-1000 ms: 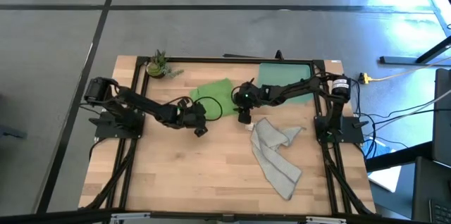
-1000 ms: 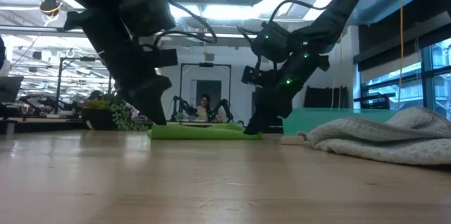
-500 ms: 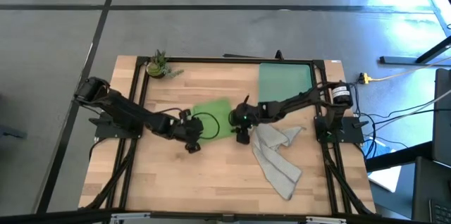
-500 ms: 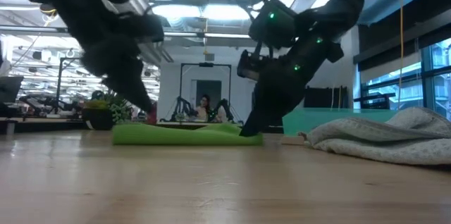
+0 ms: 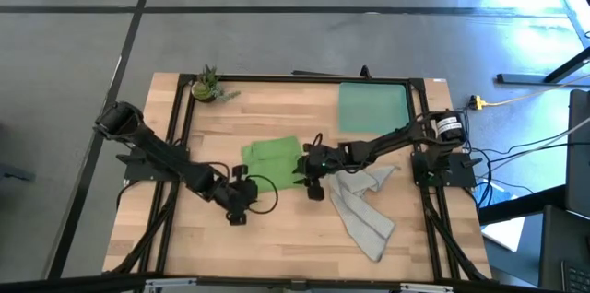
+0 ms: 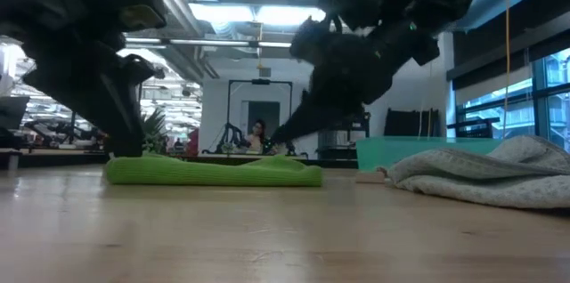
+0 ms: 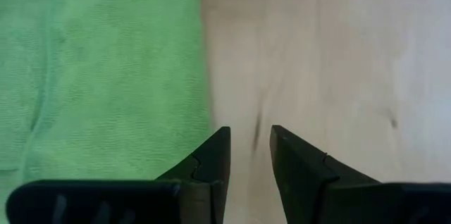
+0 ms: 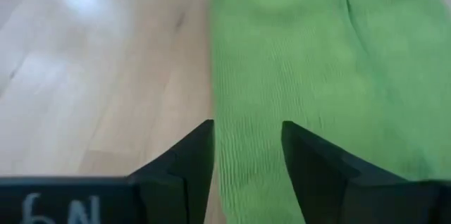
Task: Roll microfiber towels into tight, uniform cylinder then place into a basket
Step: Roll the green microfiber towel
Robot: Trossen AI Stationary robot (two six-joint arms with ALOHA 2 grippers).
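Lime green towel spread flat mid-table, well short of the teal basket at the far right corner. Right gripper at the green towel's near right corner, fingers parted a little above the green cloth with nothing between them. Left gripper just off the green towel's near left corner, fingers slightly apart over bare wood, the cloth edge just beside one finger, nothing visibly grasped. Grey towel crumpled to the right of the green towel, beside the right gripper. Small potted plant at the far left corner, well apart from the green towel.
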